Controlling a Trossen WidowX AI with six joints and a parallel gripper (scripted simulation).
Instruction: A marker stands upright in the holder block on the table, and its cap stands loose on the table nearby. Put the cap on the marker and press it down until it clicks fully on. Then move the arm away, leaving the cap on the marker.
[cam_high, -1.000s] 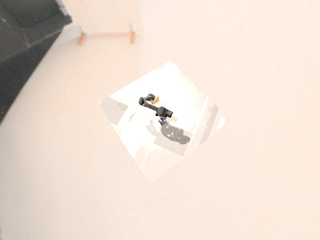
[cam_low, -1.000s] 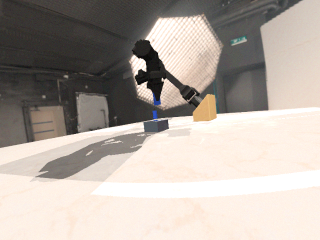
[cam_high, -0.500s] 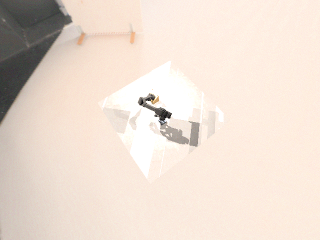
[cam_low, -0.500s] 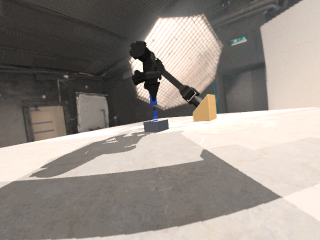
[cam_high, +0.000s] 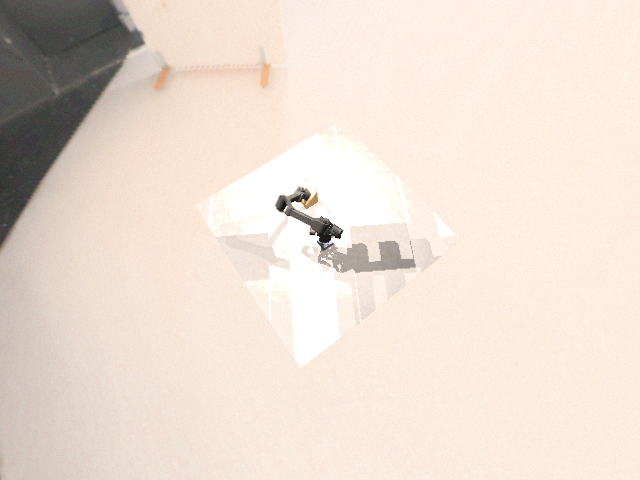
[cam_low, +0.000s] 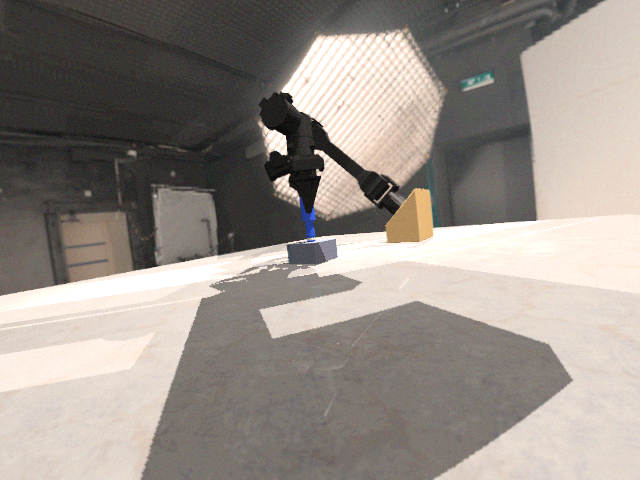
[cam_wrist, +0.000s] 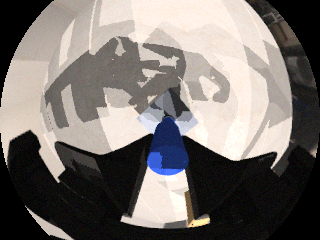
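My gripper (cam_low: 308, 210) (cam_wrist: 167, 138) is shut on the blue cap (cam_low: 302, 206) (cam_wrist: 168, 157) and holds it upright above the holder block (cam_low: 303, 253) (cam_wrist: 189, 121) (cam_high: 325, 246). The blue marker (cam_low: 310, 230) stands upright in the block. The cap's lower end meets the marker's upper part in the exterior view, with no gap showing between them. The wider cap steps down to the narrower marker there. How far the cap sits over the marker's tip is hidden. In the wrist view the cap covers nearly all of the marker.
A yellow wedge-shaped block (cam_low: 419, 219) (cam_high: 311, 199) stands beside the arm's lower part, away from the holder block; an edge of it shows low in the wrist view. The arm reaches over from that side. Broad shadows lie across the pale table (cam_low: 568, 268).
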